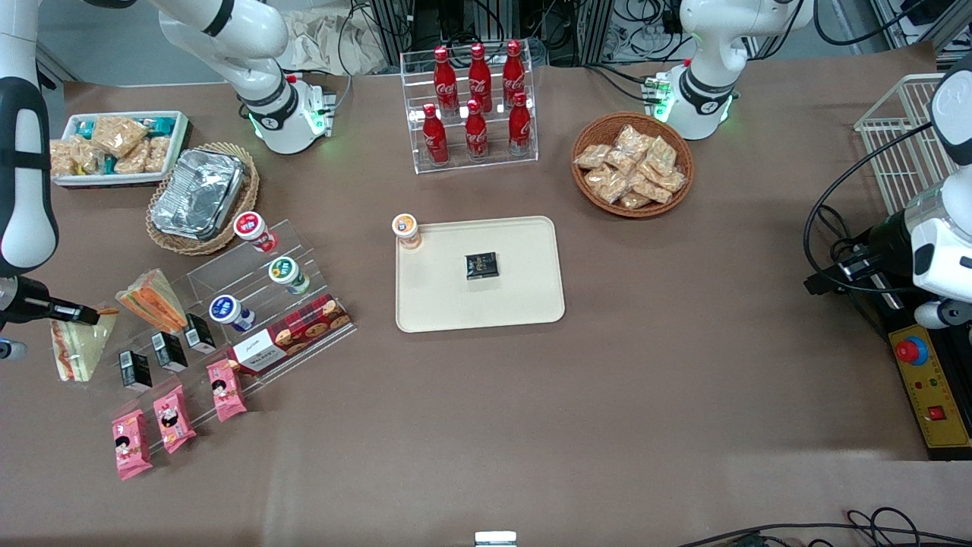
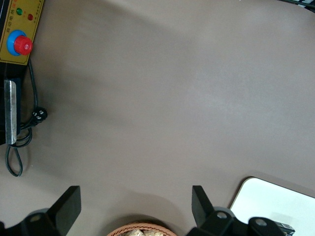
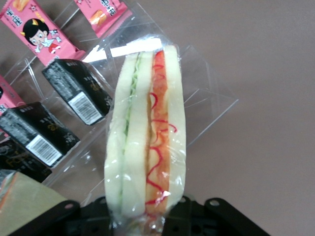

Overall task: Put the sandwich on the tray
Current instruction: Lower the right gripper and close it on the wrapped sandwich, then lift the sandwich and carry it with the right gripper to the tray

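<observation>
The sandwich (image 1: 78,351) is a wrapped wedge with pale bread and red-orange filling, at the working arm's end of the table beside a clear acrylic display stand (image 1: 228,304). My right gripper (image 1: 85,314) is closing on it. The right wrist view shows the sandwich (image 3: 147,128) edge-on, with my gripper (image 3: 145,211) closing on its wrapped end between the black fingers (image 3: 189,211). The cream-beige tray (image 1: 524,304) lies flat at the table's middle. It holds a small black packet (image 1: 481,265) and an orange-lidded cup (image 1: 407,230). A corner of the tray shows in the left wrist view (image 2: 275,196).
A smaller orange-striped sandwich (image 1: 152,300) sits on the stand, with cups, black boxes (image 3: 74,91), a biscuit box and pink snack packs (image 1: 171,417). A foil tray in a basket (image 1: 199,195), a snack bin (image 1: 114,144), a cola rack (image 1: 474,106) and a snack basket (image 1: 632,165) stand farther from the camera.
</observation>
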You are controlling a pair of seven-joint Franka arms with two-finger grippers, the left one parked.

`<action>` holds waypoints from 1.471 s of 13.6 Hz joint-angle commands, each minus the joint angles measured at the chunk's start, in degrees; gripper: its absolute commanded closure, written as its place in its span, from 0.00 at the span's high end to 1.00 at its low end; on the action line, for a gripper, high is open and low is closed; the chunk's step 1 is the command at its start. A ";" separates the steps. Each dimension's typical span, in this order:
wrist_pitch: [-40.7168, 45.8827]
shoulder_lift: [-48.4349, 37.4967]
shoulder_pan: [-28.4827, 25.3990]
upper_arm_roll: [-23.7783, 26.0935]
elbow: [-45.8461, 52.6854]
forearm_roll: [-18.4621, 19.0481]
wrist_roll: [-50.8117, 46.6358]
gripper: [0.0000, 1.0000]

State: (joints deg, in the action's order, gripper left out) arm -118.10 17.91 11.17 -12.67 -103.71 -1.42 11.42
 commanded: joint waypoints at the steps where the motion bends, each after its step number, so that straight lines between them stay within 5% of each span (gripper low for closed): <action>1: 0.15 0.20 -1.06 0.10 0.61 -0.43 0.01 0.00; 8: 2.09 -7.53 -1.41 1.23 2.02 3.52 15.81 0.00; 13: 3.74 -13.25 -1.41 10.71 2.55 4.14 45.31 0.00; 20: 6.57 -12.38 -10.35 22.23 2.46 2.73 45.45 0.00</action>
State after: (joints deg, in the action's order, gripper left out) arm -112.42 4.77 4.39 7.45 -101.65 1.47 56.43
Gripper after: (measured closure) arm 0.811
